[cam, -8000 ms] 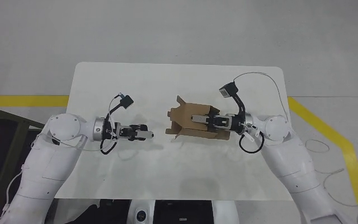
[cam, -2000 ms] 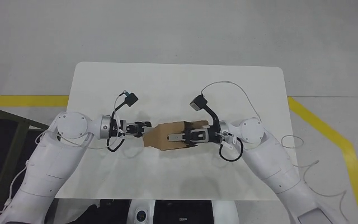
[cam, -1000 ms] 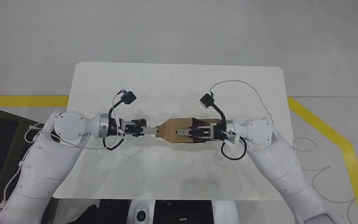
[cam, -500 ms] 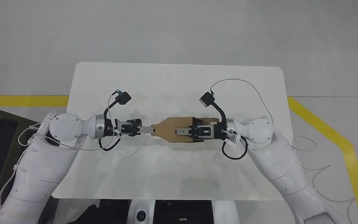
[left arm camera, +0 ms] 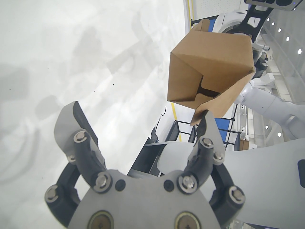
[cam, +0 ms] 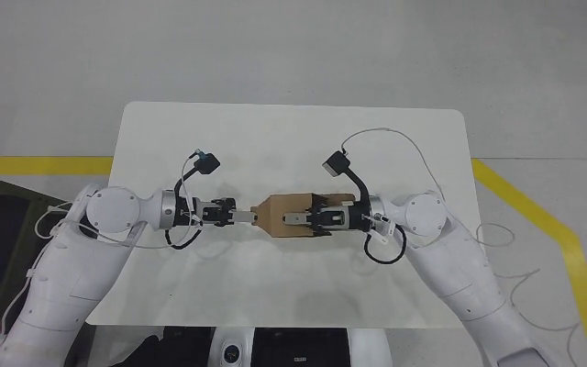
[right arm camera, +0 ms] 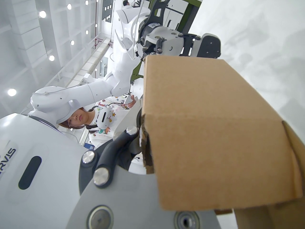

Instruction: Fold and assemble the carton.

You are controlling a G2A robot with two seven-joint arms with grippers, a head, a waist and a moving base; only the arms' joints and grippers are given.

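Observation:
The brown carton [cam: 286, 213] hangs above the middle of the white table [cam: 275, 138], lying lengthwise between the two arms. My right gripper [cam: 298, 219] is shut on the carton's wall [right arm camera: 209, 129], with one finger [right arm camera: 119, 141] showing beside the cardboard. In the left wrist view the carton's [left arm camera: 209, 72] near end is partly open, with a narrow dark gap between its flaps. My left gripper [left arm camera: 140, 120] stands open at that end [cam: 246, 216]. One of its fingertips [left arm camera: 206, 123] touches the edge of the lowest flap. The right gripper also shows past the carton's far edge.
The table's bare white top stretches on all sides of the carton. Its front edge lies close below both arms. Cables loop from the right arm's wrist camera [cam: 332, 165] over the back right of the table.
Over eight seconds the right arm carried the carton from the right to the table's middle, its near end still partly open. The left gripper came up to that end, edging closer lately.

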